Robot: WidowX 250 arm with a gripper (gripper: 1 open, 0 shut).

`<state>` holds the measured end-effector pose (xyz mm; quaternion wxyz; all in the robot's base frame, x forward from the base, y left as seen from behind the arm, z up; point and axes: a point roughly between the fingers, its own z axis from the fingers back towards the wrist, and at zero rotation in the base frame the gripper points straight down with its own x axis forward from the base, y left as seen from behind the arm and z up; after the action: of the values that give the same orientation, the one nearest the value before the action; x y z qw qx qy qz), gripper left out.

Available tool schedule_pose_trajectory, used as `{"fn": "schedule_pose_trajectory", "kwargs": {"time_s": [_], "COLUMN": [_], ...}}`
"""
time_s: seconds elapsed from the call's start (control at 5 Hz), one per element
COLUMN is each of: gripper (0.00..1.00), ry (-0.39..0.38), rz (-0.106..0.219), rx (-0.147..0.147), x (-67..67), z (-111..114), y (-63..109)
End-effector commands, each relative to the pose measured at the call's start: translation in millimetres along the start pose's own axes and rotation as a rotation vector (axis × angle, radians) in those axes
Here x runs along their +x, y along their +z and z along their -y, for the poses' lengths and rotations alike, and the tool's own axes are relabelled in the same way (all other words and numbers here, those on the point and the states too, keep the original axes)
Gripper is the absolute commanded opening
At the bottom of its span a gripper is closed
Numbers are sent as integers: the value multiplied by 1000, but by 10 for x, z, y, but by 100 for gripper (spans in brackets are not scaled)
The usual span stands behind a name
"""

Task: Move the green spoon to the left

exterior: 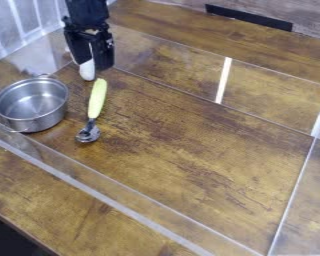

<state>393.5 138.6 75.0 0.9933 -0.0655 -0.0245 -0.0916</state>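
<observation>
The green spoon (95,106) lies flat on the wooden table, its lime handle pointing away and its silver scoop (88,132) toward the front. It rests just right of the steel bowl (29,103). My black gripper (88,48) hangs above the table behind the spoon's handle end, apart from it. A small white object sits between or just below its fingers. I cannot tell whether the fingers grip it.
Clear acrylic walls enclose the table: one (109,190) runs along the front, one (303,170) on the right. A white strip stands on the clear wall at the back. White rails stand at the far left (16,35).
</observation>
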Motion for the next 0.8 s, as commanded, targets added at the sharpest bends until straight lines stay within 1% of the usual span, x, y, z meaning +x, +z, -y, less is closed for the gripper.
{"fn": "schedule_pose_trajectory", "kwargs": {"time_s": [0.0,0.2,0.6], "gripper": [100,100,100], "ry": [12,8,41], "rz": [61,63,60], "rx": [45,45,45], "x": [63,101,126], "z": [-72,-16,30], "y": [258,244,367]}}
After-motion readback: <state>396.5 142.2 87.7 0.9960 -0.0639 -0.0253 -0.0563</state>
